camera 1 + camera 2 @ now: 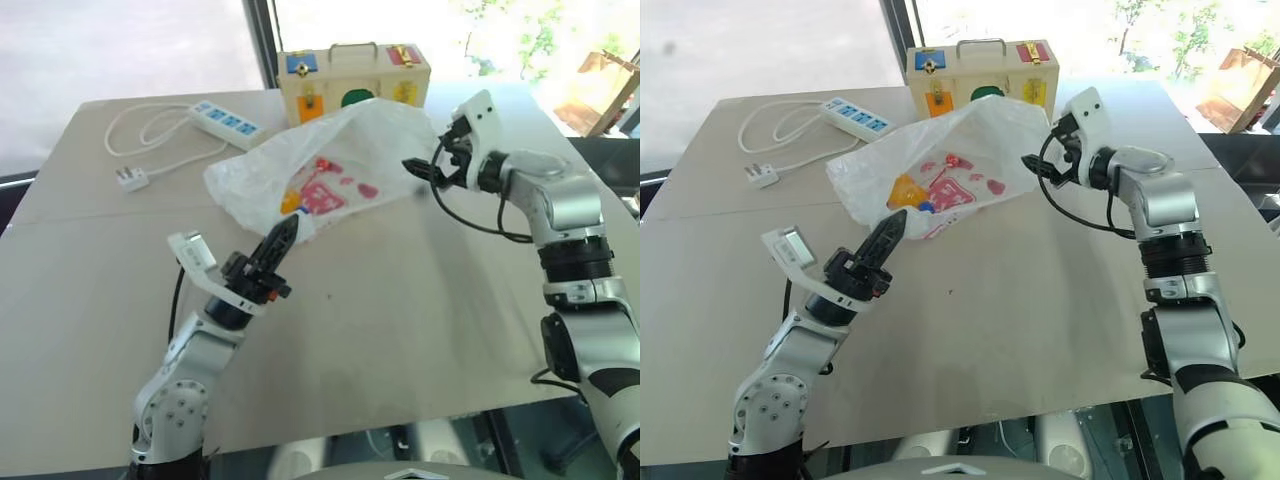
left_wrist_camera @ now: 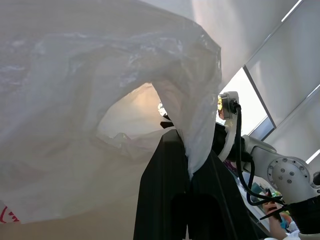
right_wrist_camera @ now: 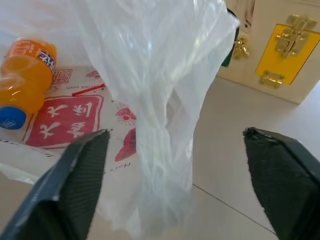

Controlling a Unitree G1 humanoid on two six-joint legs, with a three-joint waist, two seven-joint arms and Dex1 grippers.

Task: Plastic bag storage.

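one plastic bag (image 1: pixel 330 165) edge pinched in left claw (image 1: pixel 285 232).

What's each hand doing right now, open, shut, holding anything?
Left hand: shut, pinching an edge of the plastic bag.
Right hand: open, fingers either side of a bunched strand of the bag, not gripping it.
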